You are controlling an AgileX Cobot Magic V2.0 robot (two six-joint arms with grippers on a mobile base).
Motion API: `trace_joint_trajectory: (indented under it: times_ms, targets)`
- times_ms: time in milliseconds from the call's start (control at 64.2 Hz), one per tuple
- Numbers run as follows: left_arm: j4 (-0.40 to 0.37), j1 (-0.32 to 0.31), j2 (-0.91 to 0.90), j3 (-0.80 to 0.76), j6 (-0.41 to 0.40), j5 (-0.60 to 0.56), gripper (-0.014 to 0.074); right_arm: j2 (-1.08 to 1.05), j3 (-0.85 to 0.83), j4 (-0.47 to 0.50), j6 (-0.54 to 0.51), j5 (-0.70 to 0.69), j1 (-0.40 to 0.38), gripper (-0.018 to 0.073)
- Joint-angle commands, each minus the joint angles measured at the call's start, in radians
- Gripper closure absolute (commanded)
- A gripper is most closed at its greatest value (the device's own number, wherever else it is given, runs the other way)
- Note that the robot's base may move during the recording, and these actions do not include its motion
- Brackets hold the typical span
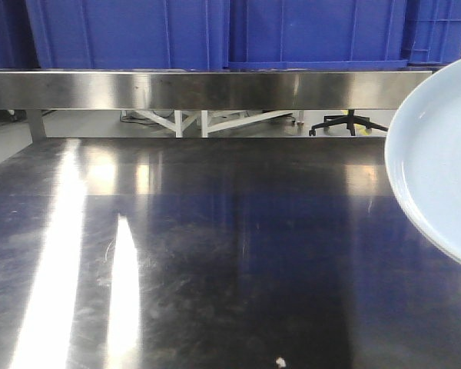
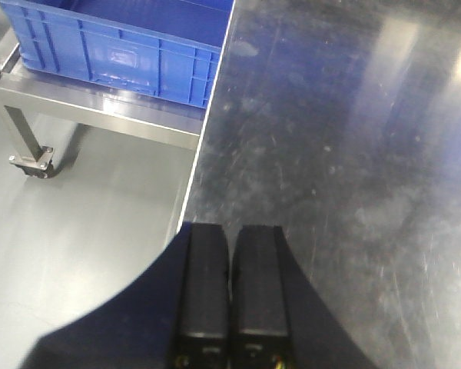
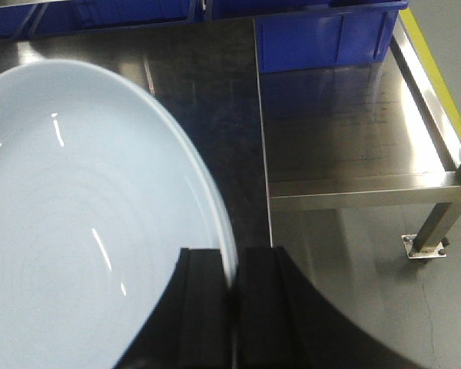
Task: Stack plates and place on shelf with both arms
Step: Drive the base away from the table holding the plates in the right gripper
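One pale bluish-white plate (image 1: 438,165) hangs tilted in the air at the right edge of the front view, above the steel table (image 1: 215,254). In the right wrist view the same plate (image 3: 77,192) fills the left half. My right gripper (image 3: 233,265) is shut on its rim, one finger over the inside face and one behind it. My left gripper (image 2: 230,238) is shut and empty, over the table's left edge. I see no second plate. The arms do not show in the front view.
A steel shelf rail (image 1: 207,90) runs across the back with blue crates (image 1: 315,31) on it. A blue crate (image 2: 115,46) stands on a side shelf left of the table. Another blue crate (image 3: 323,34) stands on a lower steel shelf (image 3: 353,123) to the right.
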Motion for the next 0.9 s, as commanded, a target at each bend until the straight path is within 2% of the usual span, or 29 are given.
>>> trace_joint_trajectory:
  times_ms: [0,888]
  targets:
    - [0.000,-0.008,-0.004,-0.029,-0.004,-0.067,0.0499,0.001,-0.029,0.005,-0.001,-0.089,-0.006,0.0502]
    - [0.000,-0.008,0.004,-0.029,-0.004,-0.067,0.0499,0.001,-0.029,0.005,-0.001,-0.089,-0.006,0.0502]
